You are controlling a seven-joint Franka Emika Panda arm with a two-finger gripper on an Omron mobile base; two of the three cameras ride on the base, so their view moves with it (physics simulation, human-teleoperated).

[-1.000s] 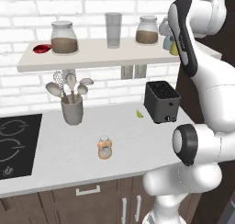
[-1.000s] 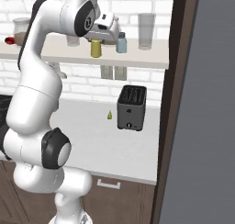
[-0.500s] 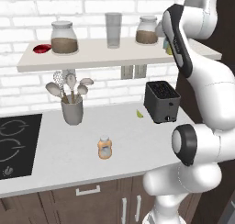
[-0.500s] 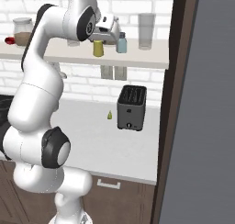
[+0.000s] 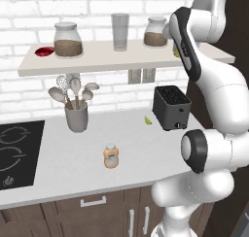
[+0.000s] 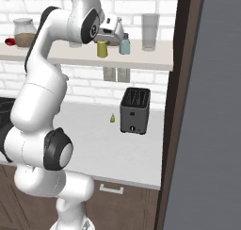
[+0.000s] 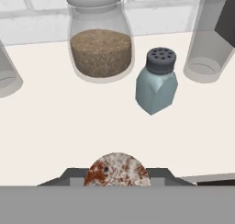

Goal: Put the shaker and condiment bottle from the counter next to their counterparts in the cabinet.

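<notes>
The orange bottle (image 5: 111,156) stands upright on the pale surface (image 5: 58,158), nearest the front edge, between the cooktop (image 5: 17,151) and the toaster (image 5: 171,107). Up on the shelf (image 6: 136,59), the jaws (image 6: 104,41) hold the olive shaker (image 6: 102,49), its speckled brown cap (image 7: 117,169) facing the hand camera. Just beside it stands the blue-grey shaker (image 7: 156,81); behind that, a brown-filled jar (image 7: 99,42) against the brick wall.
</notes>
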